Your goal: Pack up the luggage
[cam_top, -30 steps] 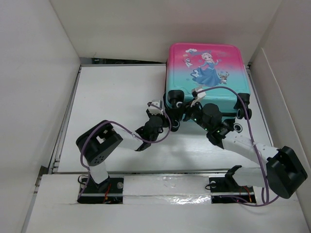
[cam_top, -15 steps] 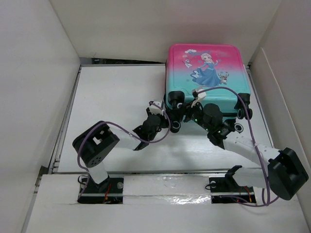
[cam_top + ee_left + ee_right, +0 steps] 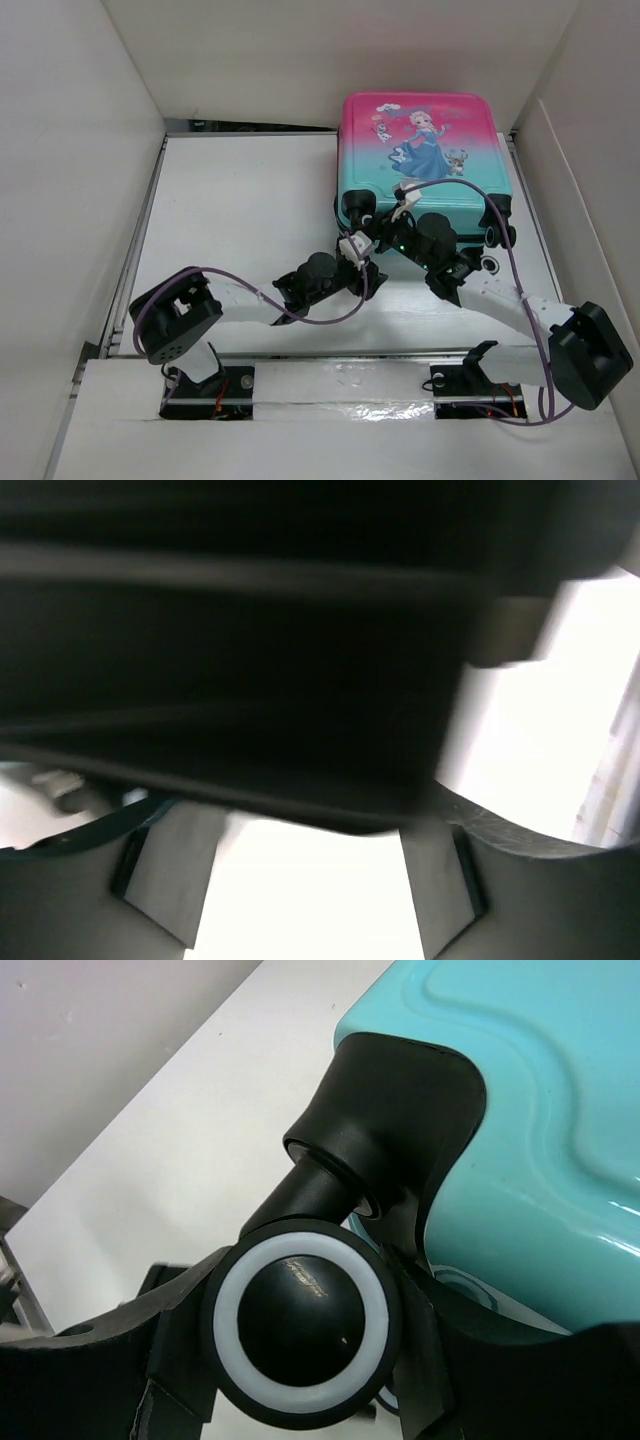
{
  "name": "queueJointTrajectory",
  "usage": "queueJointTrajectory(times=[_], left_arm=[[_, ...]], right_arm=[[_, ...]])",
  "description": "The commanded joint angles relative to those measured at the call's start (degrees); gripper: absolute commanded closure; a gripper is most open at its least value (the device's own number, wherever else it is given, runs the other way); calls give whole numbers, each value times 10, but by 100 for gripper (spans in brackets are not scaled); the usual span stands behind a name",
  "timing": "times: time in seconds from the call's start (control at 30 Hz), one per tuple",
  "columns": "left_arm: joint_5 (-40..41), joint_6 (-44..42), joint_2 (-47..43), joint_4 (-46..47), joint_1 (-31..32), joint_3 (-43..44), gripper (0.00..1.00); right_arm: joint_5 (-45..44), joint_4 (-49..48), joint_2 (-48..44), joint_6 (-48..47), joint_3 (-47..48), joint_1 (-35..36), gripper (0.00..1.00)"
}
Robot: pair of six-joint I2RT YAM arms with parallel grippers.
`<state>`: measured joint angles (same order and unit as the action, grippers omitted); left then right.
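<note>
A white table [image 3: 240, 200] filled the middle of the frame, with the luggage [image 3: 425, 150] lying printed-side up at its upper right.

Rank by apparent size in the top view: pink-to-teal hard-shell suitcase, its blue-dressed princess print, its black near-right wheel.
1. Pink-to-teal hard-shell suitcase.
2. Blue-dressed princess print.
3. Black wheel, clearly smallest.

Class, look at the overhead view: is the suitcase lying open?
No, the luggage lies closed on the table, its printed shell facing up.
</note>
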<state>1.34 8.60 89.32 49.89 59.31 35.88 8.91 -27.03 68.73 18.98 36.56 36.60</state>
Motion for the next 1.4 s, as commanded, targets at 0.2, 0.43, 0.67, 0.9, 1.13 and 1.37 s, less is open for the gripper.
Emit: queueJointTrajectory(times=[0.2,0.43,0.67,0.9,1.13,1.37], left_arm=[[49,-28,-35,30,12,-5,46],[147,14,-103,124,12,-110,53],[143,30,-111,173,-17,-137,52],[111,16,-34,201,-29,-74,52],[131,12,33,214,-35,-27,53],[141,4,61,210,-41,-1,56]], right_arm=[[35,-106,-12,18,31,10,100],[23,-80,-25,16,51,-12,100],[39,-84,-18,26,64,-12,100],[52,-83,-18,33,73,-7,100],[56,-80,-30,33,77,-1,100],[62,-81,-37,39,76,4,100]])
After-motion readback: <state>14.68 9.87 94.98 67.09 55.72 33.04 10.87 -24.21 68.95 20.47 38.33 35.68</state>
